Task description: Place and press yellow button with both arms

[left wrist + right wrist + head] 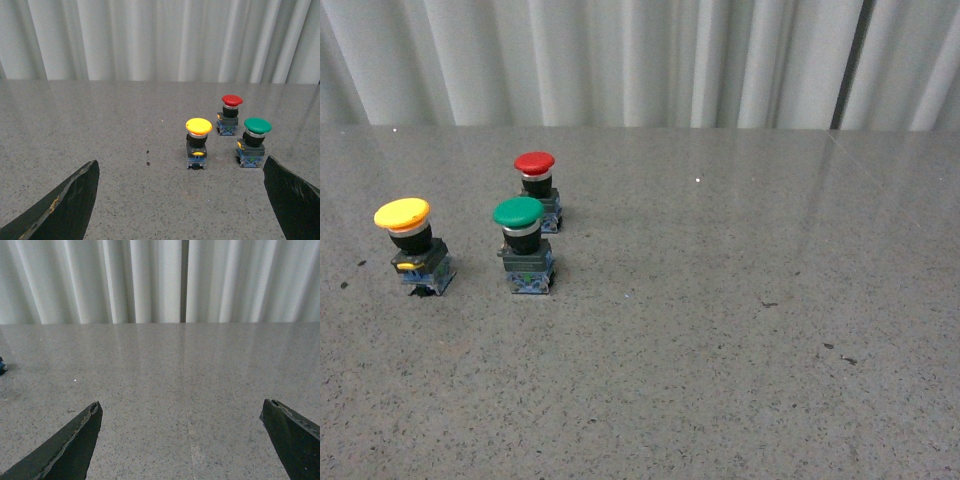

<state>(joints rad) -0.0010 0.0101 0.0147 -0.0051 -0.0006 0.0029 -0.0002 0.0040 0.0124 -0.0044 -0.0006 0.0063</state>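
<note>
Left gripper [179, 161] spread wide, yellow button [198, 142] upright ahead of gap; right gripper [181, 402] likewise spread.

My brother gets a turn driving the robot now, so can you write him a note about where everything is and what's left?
The left gripper is open and empty, facing the three buttons.
The right gripper is open and empty, over bare table.
The yellow button stands upright at the left, apart from the green button; the red button stands behind the green one.
Done: nothing yet, nothing is held.
Left: pick up the yellow button, place it, press it using both arms.
</note>
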